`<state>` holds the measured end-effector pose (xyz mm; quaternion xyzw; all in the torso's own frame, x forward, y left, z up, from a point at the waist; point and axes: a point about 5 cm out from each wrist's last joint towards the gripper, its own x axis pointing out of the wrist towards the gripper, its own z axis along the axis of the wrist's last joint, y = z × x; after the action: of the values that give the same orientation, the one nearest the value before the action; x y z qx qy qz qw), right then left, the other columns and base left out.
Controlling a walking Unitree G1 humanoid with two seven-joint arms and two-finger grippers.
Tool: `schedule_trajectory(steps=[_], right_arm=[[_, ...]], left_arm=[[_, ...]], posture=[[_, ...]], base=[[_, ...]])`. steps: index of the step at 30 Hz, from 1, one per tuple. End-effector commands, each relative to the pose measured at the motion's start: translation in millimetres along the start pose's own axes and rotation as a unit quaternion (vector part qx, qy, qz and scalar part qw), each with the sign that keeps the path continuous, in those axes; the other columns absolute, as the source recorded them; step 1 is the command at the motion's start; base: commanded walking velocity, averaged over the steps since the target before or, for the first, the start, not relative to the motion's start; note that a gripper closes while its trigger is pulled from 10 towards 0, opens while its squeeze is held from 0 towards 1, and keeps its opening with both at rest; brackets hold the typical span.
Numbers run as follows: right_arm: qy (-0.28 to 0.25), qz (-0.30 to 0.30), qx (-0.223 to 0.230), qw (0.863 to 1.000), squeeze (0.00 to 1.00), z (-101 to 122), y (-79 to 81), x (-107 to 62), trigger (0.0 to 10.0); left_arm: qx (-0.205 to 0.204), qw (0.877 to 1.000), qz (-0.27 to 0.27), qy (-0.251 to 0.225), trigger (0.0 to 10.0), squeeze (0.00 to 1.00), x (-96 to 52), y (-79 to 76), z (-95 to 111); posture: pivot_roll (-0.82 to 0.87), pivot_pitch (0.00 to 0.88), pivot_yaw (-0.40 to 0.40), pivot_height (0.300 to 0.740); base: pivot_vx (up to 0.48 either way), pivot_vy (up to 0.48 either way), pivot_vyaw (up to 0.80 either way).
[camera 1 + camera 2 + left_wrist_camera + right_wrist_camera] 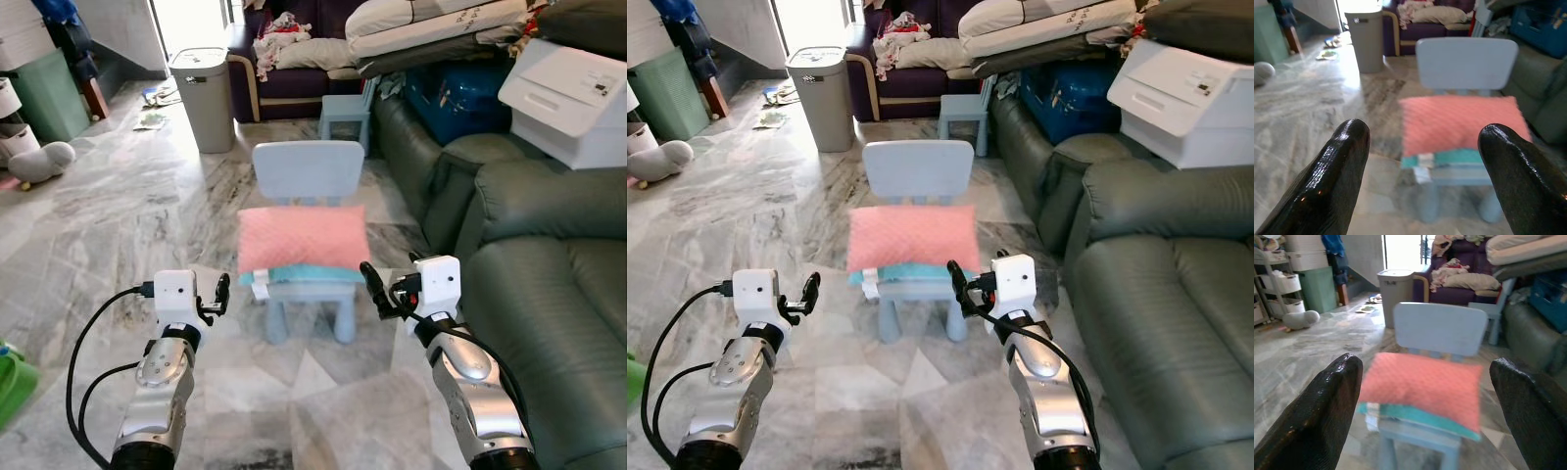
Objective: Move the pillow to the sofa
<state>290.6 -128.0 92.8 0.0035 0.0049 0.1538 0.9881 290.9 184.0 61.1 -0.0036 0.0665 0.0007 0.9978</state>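
Note:
A pink pillow point(302, 237) lies on top of a teal cushion point(312, 275) on the seat of a small light-blue chair point(308, 169). The dark green sofa point(549, 284) runs along the right side. My left gripper point(217, 294) is held out open, short of the chair and to the left of the pillow. My right gripper point(377, 289) is open too, just right of the chair's front corner. Both wrist views look between wide-apart black fingers at the pillow point(1462, 121) point(1422, 385), with nothing held.
A grey bin point(204, 96) stands behind the chair at the left. A second blue chair point(348, 113) and a purple couch with laundry point(294, 49) are further back. White boxes point(568, 93) and bedding sit on the sofa's far end. Marble floor lies around the chair.

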Motion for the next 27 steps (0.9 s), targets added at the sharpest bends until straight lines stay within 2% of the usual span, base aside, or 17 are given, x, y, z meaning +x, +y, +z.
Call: schedule_trajectory(steps=[1,9,14,24,27], right_arm=[[-0.013,0.009,-0.002,1.0,0.0,5.3,7.9,4.3,10.0],[-0.018,0.006,-0.006,1.0,0.0,6.4,8.8,4.2,10.0],[-0.018,0.005,-0.006,1.0,0.0,6.4,10.1,4.2,10.0],[-0.023,0.005,-0.005,1.0,0.0,8.5,11.0,7.2,10.0],[-0.025,0.006,-0.005,1.0,0.0,9.2,12.0,8.2,10.0]], left_arm=[[0.018,1.0,0.008,-0.002,10.0,0.0,0.4,8.7,1.8],[0.016,1.0,0.007,0.002,10.0,0.0,-0.2,7.5,0.0],[-0.003,1.0,0.008,-0.004,10.0,0.0,-0.2,6.9,1.1],[0.002,1.0,0.002,-0.008,10.0,0.0,0.8,5.7,4.2],[0.0,1.0,0.004,-0.007,10.0,0.0,0.7,7.5,4.1]], posture=[[-0.13,0.0,0.013,0.74],[-0.12,0.0,0.017,0.74],[-0.12,0.0,0.021,0.74],[-0.11,0.0,0.023,0.74],[-0.11,0.0,0.023,0.74]], base=[[0.424,0.0,0.0],[0.467,0.0,0.0],[0.0,0.0,0.0],[0.0,0.0,0.0],[0.265,0.0,0.0]])
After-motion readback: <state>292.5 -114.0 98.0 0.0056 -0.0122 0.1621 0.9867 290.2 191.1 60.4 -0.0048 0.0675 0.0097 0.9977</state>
